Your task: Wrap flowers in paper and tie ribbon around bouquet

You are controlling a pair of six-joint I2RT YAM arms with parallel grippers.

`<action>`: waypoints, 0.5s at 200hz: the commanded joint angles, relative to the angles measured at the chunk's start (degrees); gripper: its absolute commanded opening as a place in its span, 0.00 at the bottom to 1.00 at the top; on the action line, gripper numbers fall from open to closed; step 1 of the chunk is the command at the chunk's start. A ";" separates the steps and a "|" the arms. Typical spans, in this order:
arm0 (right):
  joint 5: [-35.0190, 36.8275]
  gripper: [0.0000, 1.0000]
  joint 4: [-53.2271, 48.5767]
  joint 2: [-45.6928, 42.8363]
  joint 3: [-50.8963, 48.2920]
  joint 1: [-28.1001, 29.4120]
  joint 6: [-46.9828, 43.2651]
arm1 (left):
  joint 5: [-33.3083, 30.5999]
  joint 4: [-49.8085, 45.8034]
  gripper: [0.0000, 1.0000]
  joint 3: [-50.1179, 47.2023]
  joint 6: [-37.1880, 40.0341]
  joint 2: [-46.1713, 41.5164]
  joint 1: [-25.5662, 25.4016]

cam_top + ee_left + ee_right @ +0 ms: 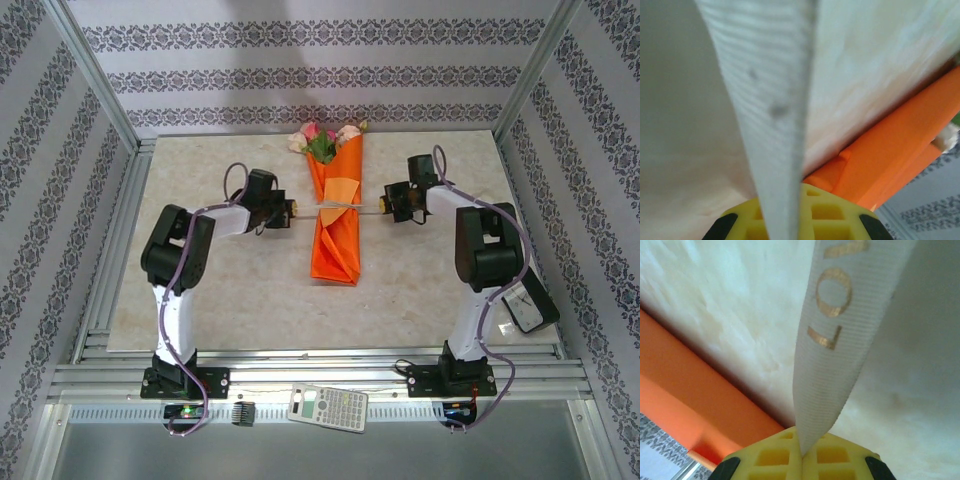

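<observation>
The bouquet lies lengthwise in the middle of the table, a cone of orange paper with pink and cream flowers at its far end. A pale ribbon is stretched taut across the cone between my two grippers. My left gripper is shut on the ribbon's left end, just left of the paper. My right gripper is shut on the right end. In the left wrist view the ribbon rises from the shut yellow pads beside the paper. The right wrist view has the gold-lettered ribbon pinched between yellow pads.
A calculator lies on the front rail between the arm bases. A white gauge-like object sits by the right arm. Aluminium frame posts and patterned walls enclose the marbled table on three sides.
</observation>
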 commanded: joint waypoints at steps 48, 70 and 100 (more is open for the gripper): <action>1.88 0.00 1.05 -5.19 -8.20 -14.28 -5.43 | -3.94 12.68 0.00 -19.53 -1.99 -10.60 13.83; 1.16 0.00 2.01 -4.99 -8.45 -16.67 -5.16 | -3.50 14.51 0.00 -20.93 -3.26 -11.20 15.19; 0.11 0.00 2.34 -3.86 -7.10 -17.43 -5.53 | -3.47 16.29 0.00 -20.71 -3.77 -11.15 15.90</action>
